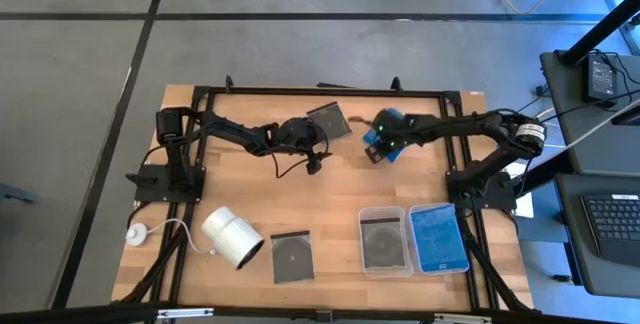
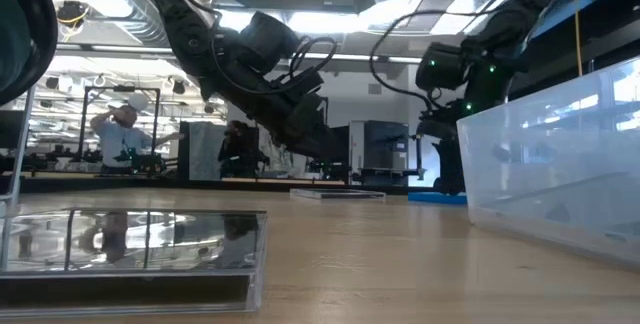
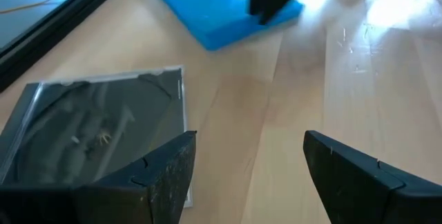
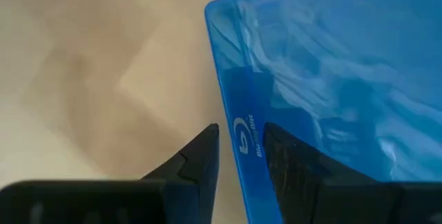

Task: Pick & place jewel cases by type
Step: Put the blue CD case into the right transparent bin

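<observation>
a: left gripper (image 1: 318,156), near the table's (image 1: 340,199) far middle, hovering just beside a dark grey case (image 1: 329,118). jaws spread wide, holding nothing.

b: same in the left wrist view: grey case (image 3: 97,131) flat on the wood next to one finger (image 3: 169,175), gap between the fingers bare.

a: right gripper (image 1: 376,152), close across from the left one. narrowed jaws pinched on the edge of a blue case (image 1: 374,145).

b: confirmed up close: blue case (image 4: 331,92) edge sitting between the dark fingers (image 4: 197,162), printed logo right at the pinch. looks flat on the table in the left wrist view (hard to say whether raised at all).

a: elsewhere, near edge of the table: clear tray (image 1: 385,241) with a grey disc case inside, and beside it a second tray (image 1: 438,238) carrying a blue case.

b: one more grey case (image 1: 291,256) lying loose on the wood, between the clear tray and a white cylinder (image 1: 232,237). filling the front of the low view too (image 2: 135,254).

a: beyond the table, a person (image 2: 122,134) standing in the room, arm raised.
</observation>
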You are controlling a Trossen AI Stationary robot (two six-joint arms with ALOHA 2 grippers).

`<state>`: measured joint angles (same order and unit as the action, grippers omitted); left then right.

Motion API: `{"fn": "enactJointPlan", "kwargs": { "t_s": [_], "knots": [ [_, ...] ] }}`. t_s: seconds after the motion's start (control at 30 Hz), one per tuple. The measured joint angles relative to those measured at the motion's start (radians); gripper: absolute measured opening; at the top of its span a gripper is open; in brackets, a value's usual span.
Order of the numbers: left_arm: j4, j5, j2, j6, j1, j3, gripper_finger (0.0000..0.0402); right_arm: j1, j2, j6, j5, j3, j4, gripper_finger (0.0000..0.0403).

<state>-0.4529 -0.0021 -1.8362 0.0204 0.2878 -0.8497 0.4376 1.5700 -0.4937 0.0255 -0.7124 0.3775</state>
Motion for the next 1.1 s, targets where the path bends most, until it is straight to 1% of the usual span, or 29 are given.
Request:
{"fn": "enactJointPlan", "kwargs": {
  "t_s": [0.17, 0.3, 0.37, 0.5, 0.57, 0.63, 0.73, 0.8, 0.9, 1.03, 1.1],
  "knots": [
    [0.04, 0.0, 0.0, 0.009, -0.002, 0.0, 0.0265, -0.146, 0.002, -0.05, 0.006, 0.002, -0.013, 0.0119],
    [0.066, 0.001, 0.0, 0.034, -0.005, 0.001, 0.0265, -0.242, 0.002, -0.053, -0.002, 0.003, -0.022, 0.0119],
    [0.07, 0.001, 0.0, 0.035, -0.009, 0.001, 0.0265, -0.279, 0.002, -0.054, -0.01, 0.003, -0.021, 0.0119],
    [0.07, 0.002, 0.0, 0.037, -0.027, 0.001, 0.0265, -0.329, 0.002, -0.055, -0.076, 0.003, -0.023, 0.0119],
    [0.069, 0.002, 0.0, 0.035, -0.035, 0.001, 0.0265, -0.345, -0.003, -0.057, -0.065, 0.003, -0.026, 0.0119],
    [0.069, 0.003, 0.0, 0.016, -0.042, 0.001, 0.0265, -0.357, -0.017, -0.077, -0.025, -0.008, -0.021, 0.0119],
    [0.054, 0.003, 0.0, -0.016, -0.046, 0.001, 0.0265, -0.361, -0.066, -0.09, 0.014, -0.021, 0.022, 0.0119],
    [0.038, 0.004, 0.0, -0.024, -0.05, 0.001, 0.0265, -0.358, -0.117, -0.141, 0.03, -0.035, 0.027, 0.0119],
    [0.024, 0.029, 0.0, -0.034, -0.052, 0.001, 0.0265, -0.36, -0.201, -0.223, 0.096, -0.033, 0.13, 0.0119],
    [0.003, 0.046, 0.0, -0.083, -0.067, 0.001, 0.0265, -0.358, -0.346, -0.29, 0.187, -0.027, 0.225, 0.0119],
    [-0.01, 0.045, -0.005, -0.123, -0.076, 0.001, 0.0265, -0.355, -0.414, -0.321, 0.188, 0.004, 0.24, 0.0119]
  ]
}}
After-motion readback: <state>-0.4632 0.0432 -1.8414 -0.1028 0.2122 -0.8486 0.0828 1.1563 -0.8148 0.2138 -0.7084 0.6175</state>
